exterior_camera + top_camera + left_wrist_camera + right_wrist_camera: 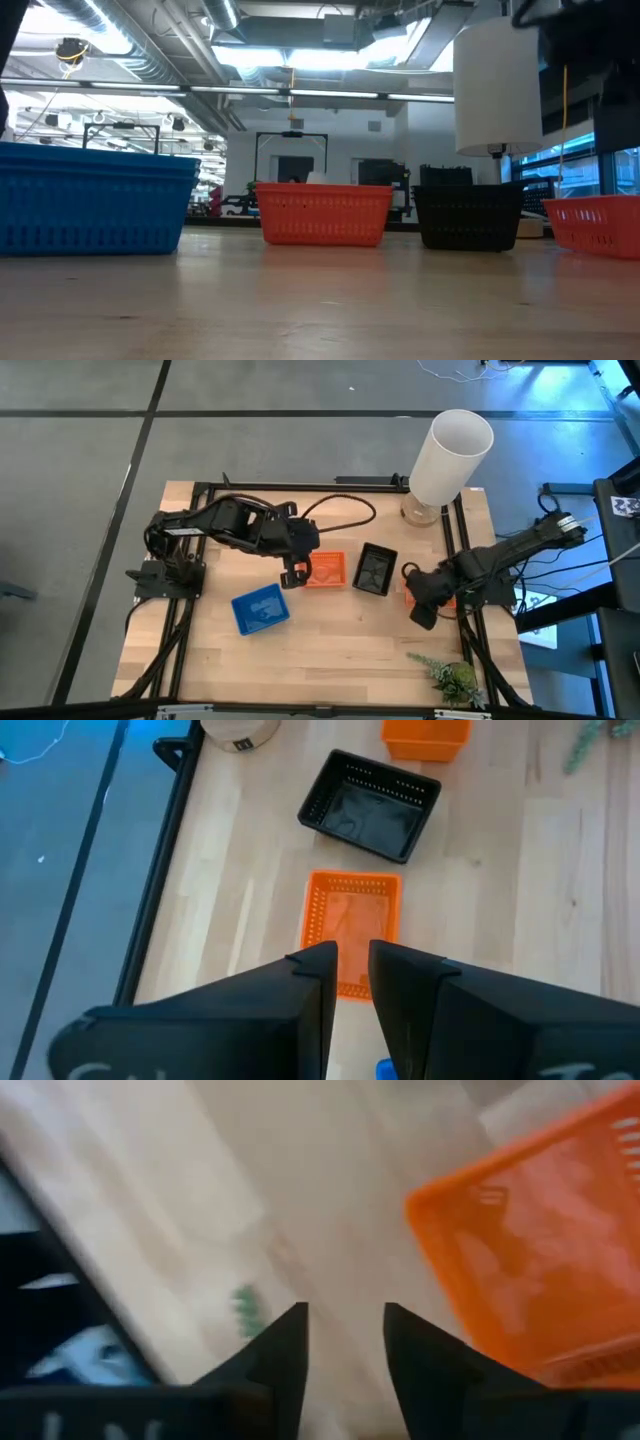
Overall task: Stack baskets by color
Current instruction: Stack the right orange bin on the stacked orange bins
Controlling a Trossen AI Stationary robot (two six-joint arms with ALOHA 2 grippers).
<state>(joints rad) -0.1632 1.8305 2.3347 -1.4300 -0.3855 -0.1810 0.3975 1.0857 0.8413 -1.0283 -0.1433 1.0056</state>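
Observation:
Four baskets rest on their bases on the wooden table: a blue one [260, 608] near left, an orange one [327, 570] at the middle, a black one [376, 570] beside it, and a second orange one [409, 598] at the right, mostly hidden under my right arm. My left gripper [350, 960] hangs above the middle orange basket's [350, 920] near-left end, its fingers a narrow gap apart with nothing between them. My right gripper [345, 1330] stands open, pointing down at bare wood just beside the right orange basket [540, 1250].
A tall white cylinder [450, 450] stands at the far right corner. A green plant sprig [452, 678] lies near the front right edge. Black frame rails [190, 610] run along the table's sides. Bare wood lies between the blue basket and the sprig.

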